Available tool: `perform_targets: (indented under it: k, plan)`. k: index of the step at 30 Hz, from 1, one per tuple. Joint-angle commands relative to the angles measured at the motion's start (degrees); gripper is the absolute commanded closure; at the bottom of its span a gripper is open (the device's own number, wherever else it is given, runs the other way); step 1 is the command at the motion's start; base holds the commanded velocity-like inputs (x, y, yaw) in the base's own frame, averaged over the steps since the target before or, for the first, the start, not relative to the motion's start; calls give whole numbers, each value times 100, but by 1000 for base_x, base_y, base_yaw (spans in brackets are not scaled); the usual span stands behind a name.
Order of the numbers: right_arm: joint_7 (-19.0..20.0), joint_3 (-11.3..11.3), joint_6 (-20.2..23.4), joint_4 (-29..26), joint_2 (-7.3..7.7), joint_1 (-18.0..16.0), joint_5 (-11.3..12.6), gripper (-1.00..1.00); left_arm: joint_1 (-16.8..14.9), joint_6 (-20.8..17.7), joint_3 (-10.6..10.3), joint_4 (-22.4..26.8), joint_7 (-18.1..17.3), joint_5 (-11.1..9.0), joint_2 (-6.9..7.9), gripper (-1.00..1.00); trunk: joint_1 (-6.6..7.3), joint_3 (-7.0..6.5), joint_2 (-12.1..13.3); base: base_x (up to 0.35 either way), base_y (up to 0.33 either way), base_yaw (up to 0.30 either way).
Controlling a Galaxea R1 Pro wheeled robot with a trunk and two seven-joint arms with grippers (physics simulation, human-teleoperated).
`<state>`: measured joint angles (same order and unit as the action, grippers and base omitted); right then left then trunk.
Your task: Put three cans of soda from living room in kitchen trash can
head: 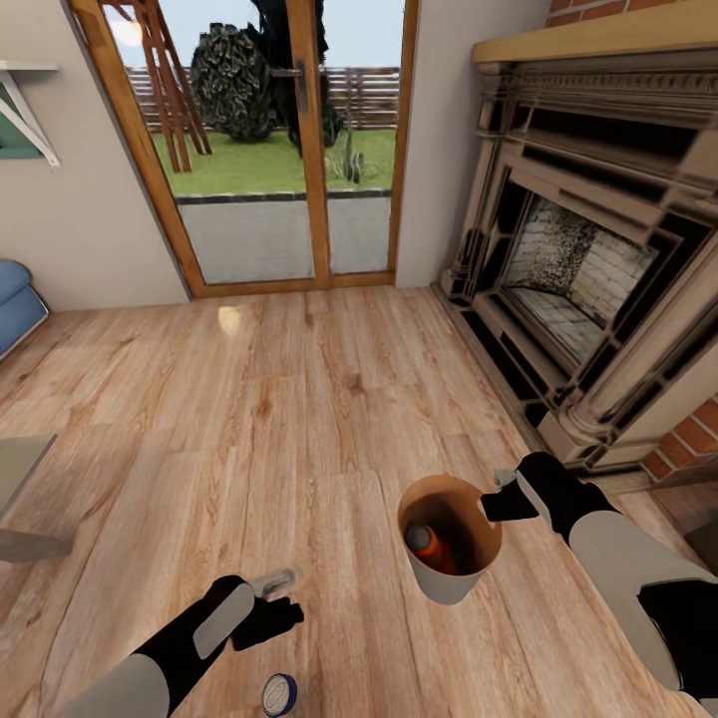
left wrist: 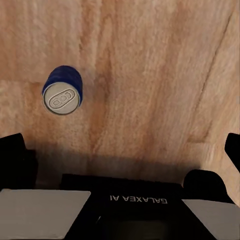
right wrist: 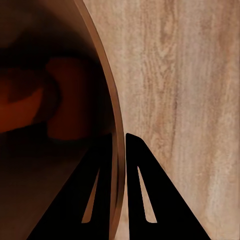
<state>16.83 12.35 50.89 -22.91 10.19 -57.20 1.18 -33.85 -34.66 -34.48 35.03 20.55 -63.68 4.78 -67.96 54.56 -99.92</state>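
Low in the head view, right of centre, the tapered grey-tan trash can [head: 449,541] has an orange soda can [head: 427,543] inside its brown interior, and the right gripper [head: 506,496] pinches its thin rim between narrow black fingers [right wrist: 145,195]. The dark blue soda can [head: 279,694], with a grey metal top, stands on the warm wood-plank floor [head: 299,399] at the bottom edge. Just above it hovers the left gripper [head: 274,598], jaws spread wide and empty.

Blue sofa [head: 18,299] by the left wall; garden fence [head: 364,95] outside
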Motion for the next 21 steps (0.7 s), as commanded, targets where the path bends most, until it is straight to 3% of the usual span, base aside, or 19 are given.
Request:
perform_targets:
  k: [1, 8, 11, 21]
  plan:
    - [40, -15, 17, 1, -4, -2, 119, 100, -2, 9, 0, -80, -8, -10, 35, -100, 0, -1, 0, 0, 0, 0]
    - [24, -5, 17, 5, -16, -2, 111, 100, -14, 34, 9, -450, -39, -30, 552, -100, 0, -1, 0, 0, 0, 0]
    - [23, -6, 17, 6, -17, 3, 111, 100, -15, 37, 11, -589, -70, -31, 622, -100, 0, -1, 0, 0, 0, 0]
    - [22, -13, 17, 6, 9, 6, 110, 100, -16, 41, 5, -723, -157, -7, 621, -100, 0, -1, 0, 0, 0, 0]
